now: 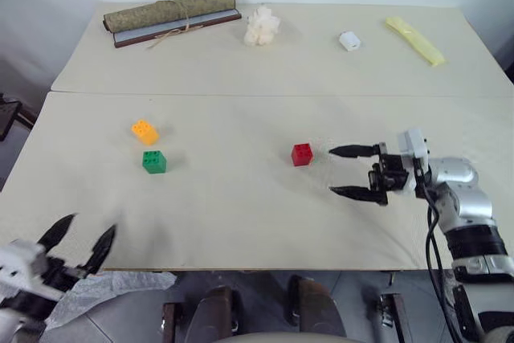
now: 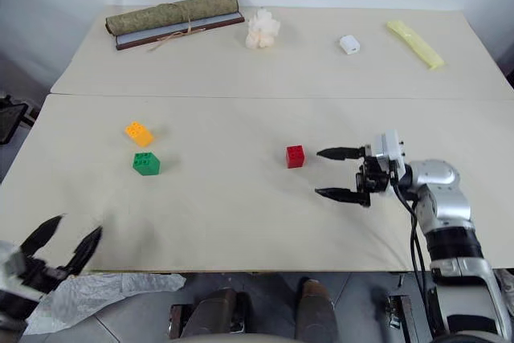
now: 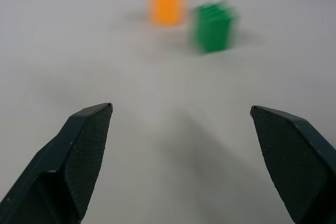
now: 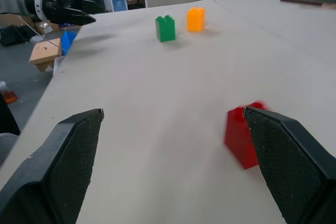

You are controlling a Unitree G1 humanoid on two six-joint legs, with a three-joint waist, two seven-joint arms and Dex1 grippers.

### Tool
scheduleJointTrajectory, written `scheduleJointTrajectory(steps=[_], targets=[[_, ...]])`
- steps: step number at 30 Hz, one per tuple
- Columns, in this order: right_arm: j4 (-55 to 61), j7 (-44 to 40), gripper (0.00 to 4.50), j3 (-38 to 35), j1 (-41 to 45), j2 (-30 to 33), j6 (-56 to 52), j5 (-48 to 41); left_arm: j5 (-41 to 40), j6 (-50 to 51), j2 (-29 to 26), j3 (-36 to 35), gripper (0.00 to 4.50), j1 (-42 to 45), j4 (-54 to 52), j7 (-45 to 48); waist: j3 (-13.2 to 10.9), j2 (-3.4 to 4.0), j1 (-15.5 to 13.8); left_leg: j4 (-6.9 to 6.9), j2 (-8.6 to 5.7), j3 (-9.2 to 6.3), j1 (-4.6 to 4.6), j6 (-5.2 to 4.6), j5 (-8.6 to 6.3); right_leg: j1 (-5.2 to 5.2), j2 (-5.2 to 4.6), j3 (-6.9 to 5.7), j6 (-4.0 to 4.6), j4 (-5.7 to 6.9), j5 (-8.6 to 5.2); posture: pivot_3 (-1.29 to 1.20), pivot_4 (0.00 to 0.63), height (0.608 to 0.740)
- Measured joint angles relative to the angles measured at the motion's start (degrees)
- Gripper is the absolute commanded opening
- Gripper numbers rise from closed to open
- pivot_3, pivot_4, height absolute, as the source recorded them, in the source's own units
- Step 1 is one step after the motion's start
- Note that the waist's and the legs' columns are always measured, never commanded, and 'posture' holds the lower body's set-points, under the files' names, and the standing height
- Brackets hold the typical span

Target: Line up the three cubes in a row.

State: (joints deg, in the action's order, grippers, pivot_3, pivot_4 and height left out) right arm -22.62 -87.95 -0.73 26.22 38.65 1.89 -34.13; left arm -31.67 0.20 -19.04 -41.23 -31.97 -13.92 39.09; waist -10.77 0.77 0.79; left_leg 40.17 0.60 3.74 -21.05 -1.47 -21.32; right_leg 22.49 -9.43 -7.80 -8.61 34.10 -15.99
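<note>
Three studded toy cubes sit on a cream table (image 1: 241, 222): the red cube (image 1: 302, 154) alone, the green cube (image 1: 153, 161) and orange cube (image 1: 144, 132) close together well to its left. The right gripper (image 1: 351, 172) hovers just right of the red cube, jaws wide, empty. The left gripper (image 1: 79, 242) is moving at the table's near edge, also wide and empty. The cubes look light, rigid and slick; their flat sides seem the best hold.

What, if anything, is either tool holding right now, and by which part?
Nothing is held. Both the left tool and the right tool are open; the red cube sits free on the table.
</note>
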Motion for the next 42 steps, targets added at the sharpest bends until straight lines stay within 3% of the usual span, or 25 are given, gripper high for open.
scheduleJointTrajectory(steps=[6,10,14,17,26,29,37,42], targets=[[-2.7,-0.2,4.45,-3.3,-1.5,-0.3,5.4,1.2,-2.7,2.6,-0.4,1.3,4.50,-1.7,-4.4,0.8,0.0,-0.06,-1.0,0.00,0.02,-0.10,0.00,-0.05,-0.04,0.01,0.00,0.06,0.03,-0.06,0.05,0.00,0.150,0.740],[-2.6,-0.2,4.45,-4.4,-1.9,-0.2,6.5,1.4,-3.1,6.3,-0.8,5.0,4.50,4.0,-10.5,-4.4,0.1,-0.08,-0.8,0.01,0.04,-0.08,0.03,-0.05,-0.03,-0.01,0.02,0.08,0.04,-0.02,0.08,0.00,0.150,0.740],[-0.1,-0.2,4.45,-5.4,-3.2,0.0,5.2,1.3,2.7,18.9,-1.6,15.5,4.50,18.1,-15.0,-19.6,0.1,-0.05,-1.4,0.10,-0.04,-0.07,0.05,-0.06,0.00,-0.03,0.04,0.13,0.01,0.08,0.12,0.00,0.150,0.740],[2.5,-0.1,4.45,-5.8,-4.0,0.1,4.0,1.1,6.3,26.2,-0.1,20.5,4.50,22.9,-16.8,-28.0,0.1,-0.11,-0.9,0.02,-0.09,-0.04,0.08,-0.05,-0.01,-0.02,0.09,0.17,0.00,0.02,0.12,0.00,0.150,0.740],[9.2,0.7,4.45,-6.0,-7.5,0.2,-0.6,0.9,13.4,32.5,4.8,28.5,4.50,33.3,-11.7,-38.4,0.1,-0.13,-1.5,0.08,-0.20,-0.05,0.07,-0.02,-0.01,-0.04,0.18,0.17,-0.01,-0.01,0.13,0.00,0.150,0.740],[10.0,1.2,4.50,-6.1,-8.0,0.2,-1.2,0.9,15.2,32.5,5.0,29.9,3.92,34.5,-9.7,-39.0,0.1,-0.13,-1.7,0.08,-0.20,-0.04,0.04,-0.01,-0.01,-0.01,0.18,0.16,-0.01,-0.03,0.13,0.00,0.150,0.740],[12.3,3.2,4.50,-6.3,-10.1,-0.2,-2.1,0.9,14.9,27.4,4.8,29.4,1.52,33.8,-7.5,-33.4,0.1,-0.13,-2.2,0.09,-0.21,-0.04,0.04,-0.01,-0.01,-0.02,0.17,0.15,-0.01,-0.02,0.13,0.00,0.150,0.740],[14.6,5.2,4.50,-7.2,-12.6,-0.6,-3.5,0.6,10.3,19.7,-5.1,29.0,1.47,33.5,-0.8,-12.9,0.1,-0.13,-2.2,0.08,-0.24,0.08,0.01,-0.01,-0.01,0.00,0.18,0.11,-0.01,-0.04,0.13,0.00,0.150,0.740]])
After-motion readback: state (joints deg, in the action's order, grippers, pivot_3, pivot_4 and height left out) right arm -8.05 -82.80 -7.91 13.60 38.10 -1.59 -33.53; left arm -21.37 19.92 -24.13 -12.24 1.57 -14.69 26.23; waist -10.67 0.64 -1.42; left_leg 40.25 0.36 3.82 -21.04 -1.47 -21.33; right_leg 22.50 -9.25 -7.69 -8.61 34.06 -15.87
